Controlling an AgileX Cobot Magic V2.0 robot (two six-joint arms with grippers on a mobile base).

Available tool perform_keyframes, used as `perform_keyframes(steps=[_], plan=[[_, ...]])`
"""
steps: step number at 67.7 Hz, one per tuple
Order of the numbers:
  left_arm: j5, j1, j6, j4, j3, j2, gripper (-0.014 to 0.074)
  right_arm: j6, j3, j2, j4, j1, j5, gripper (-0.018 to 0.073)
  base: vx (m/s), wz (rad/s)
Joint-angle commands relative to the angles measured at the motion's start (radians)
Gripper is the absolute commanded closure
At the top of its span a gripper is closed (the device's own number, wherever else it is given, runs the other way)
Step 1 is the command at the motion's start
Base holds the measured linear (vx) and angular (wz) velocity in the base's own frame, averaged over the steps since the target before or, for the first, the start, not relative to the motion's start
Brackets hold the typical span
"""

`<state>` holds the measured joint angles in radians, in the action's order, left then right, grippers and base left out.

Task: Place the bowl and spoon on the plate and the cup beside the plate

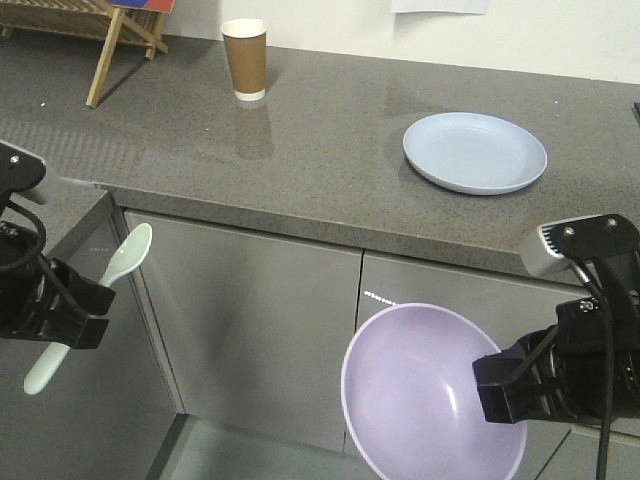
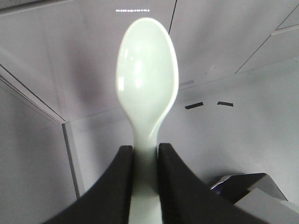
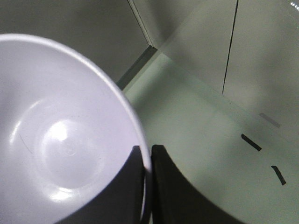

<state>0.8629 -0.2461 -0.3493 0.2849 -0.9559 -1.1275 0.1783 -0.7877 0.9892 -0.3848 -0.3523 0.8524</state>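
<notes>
On the grey table [image 1: 330, 150] the round pale-blue plate [image 1: 475, 152] sits bare at right, the brown paper cup [image 1: 245, 58] far left, well apart. Below its near edge, the left hand [image 2: 142, 161] grips the mint plastic spoon [image 2: 147, 79] and the right hand [image 3: 147, 163] pinches the rim of the lavender plastic bowl [image 1: 430, 390]. No placement looks done yet.

Black jaws, black cables [image 1: 604, 400], silver-grey wrist housings [image 1: 546, 250]

Spoon [image 1: 126, 256]: mid-handle hidden inside the left gripper [image 1: 78, 316] in the front view; handle end cut by the left wrist picture's bottom edge.
Bowl [image 1: 420, 385]: lower rim cropped at the front view's bottom edge; right rim hidden behind the right gripper [image 1: 496, 392].
Wooden rack [image 1: 118, 40]: top cropped at the front view's upper edge.
</notes>
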Motion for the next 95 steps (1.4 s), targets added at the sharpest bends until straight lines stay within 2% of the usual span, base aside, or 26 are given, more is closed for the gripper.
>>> perform_keyframes(steps=[1,95], plan=[[-0.05,-0.006,0.001,0.023,-0.025,0.02,0.0519,0.002,-0.028,-0.014,-0.024,0.0,-0.043,0.056,0.14,-0.06],[-0.05,-0.006,0.001,0.023,-0.025,0.02,0.0519,0.002,-0.028,-0.014,-0.024,0.0,-0.043,0.056,0.12,-0.13]])
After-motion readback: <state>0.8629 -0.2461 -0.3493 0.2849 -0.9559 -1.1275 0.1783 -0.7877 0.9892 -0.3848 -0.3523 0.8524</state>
